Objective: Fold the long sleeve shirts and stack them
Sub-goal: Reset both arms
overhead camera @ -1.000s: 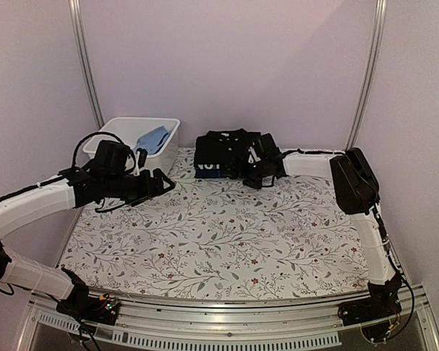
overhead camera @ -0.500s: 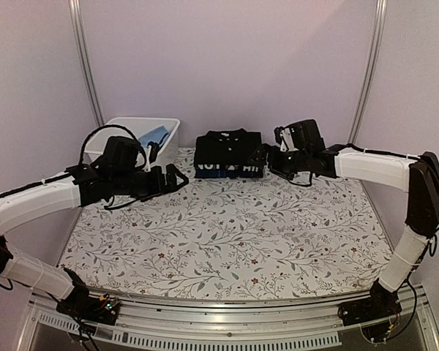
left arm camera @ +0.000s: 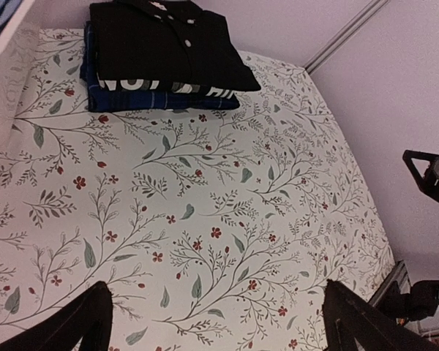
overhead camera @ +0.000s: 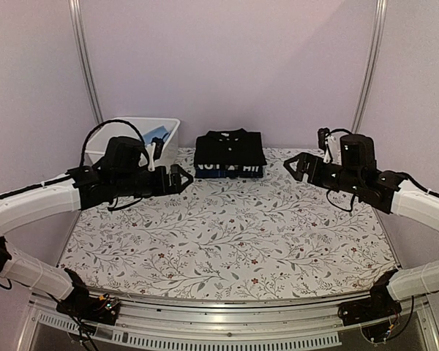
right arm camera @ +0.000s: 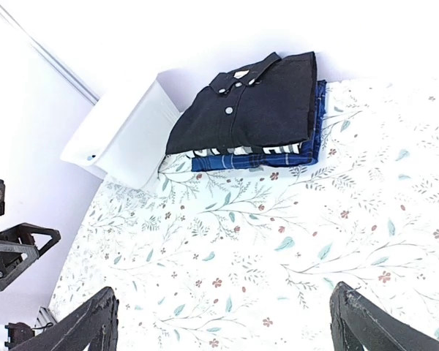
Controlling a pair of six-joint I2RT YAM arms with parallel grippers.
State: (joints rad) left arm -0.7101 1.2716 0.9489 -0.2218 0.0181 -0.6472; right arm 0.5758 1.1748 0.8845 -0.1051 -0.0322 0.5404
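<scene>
From above, the stack of shirts [overhead camera: 229, 153] sits folded at the far edge of the table [overhead camera: 227, 234], just beside a white bin [overhead camera: 132, 124] with a blue cloth [overhead camera: 155, 137] in it. The left gripper [overhead camera: 181, 178] and right gripper [overhead camera: 294, 165] hang above the table on either side of the stack, both spread wide and holding nothing. If that blue cloth is another garment, the job is not finished, and I cannot tell what it is. The left wrist view shows its gripper's jaws wide over bare table, with the black collared shirt [left arm camera: 161, 44] on top, the lettered shirt [left arm camera: 161, 85] under it and a blue checked shirt [left arm camera: 161, 101] at the bottom. White capitals run along the folded edge of the lettered shirt, but they are cut off by the shirt above and make no whole word. No brand or label can be read. In the right wrist view, again with wide, empty jaws, the top shirt's white buttons [right arm camera: 228, 110] face up and the layers are slightly offset. A low pass by either arm, or a finger snagging the collar, could drag the top shirt and skew the pile against the bin.
</scene>
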